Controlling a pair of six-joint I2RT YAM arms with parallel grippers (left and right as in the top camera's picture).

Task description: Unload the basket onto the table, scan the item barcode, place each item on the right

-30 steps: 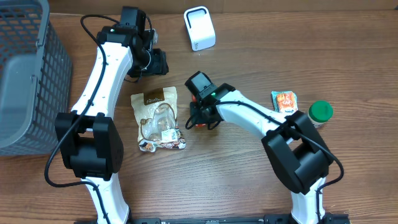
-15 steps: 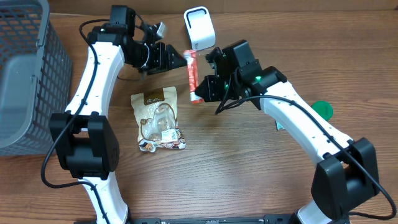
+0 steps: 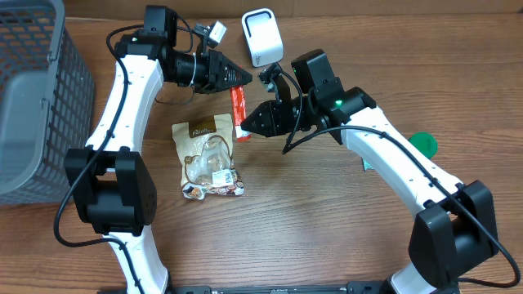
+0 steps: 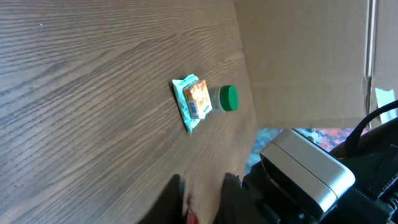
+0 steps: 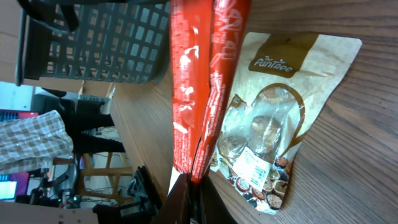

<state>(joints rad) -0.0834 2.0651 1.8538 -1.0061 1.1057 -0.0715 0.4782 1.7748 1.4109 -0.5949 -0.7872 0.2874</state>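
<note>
A long red packet (image 3: 238, 104) hangs in the air between both arms, just below and left of the white scanner (image 3: 261, 37). My right gripper (image 3: 249, 124) is shut on its lower end. In the right wrist view the red packet (image 5: 199, 81) runs up from the pinching right gripper (image 5: 194, 186). My left gripper (image 3: 243, 80) has its fingers drawn together on the packet's top end. In the left wrist view only a sliver of red shows low down in the left gripper (image 4: 204, 190). A barcode is visible on the snack bag.
A brown snack bag (image 3: 208, 155) lies on the table under the packet, also seen as the snack bag (image 5: 267, 124). A grey basket (image 3: 33, 98) stands at the far left. An orange packet (image 4: 196, 102) and a green-capped jar (image 3: 425, 143) sit at the right.
The right arm lifted the red packet off the table, then shifted it left toward the left gripper. The left gripper's fingers went from wide apart to drawn together on its top end.
</note>
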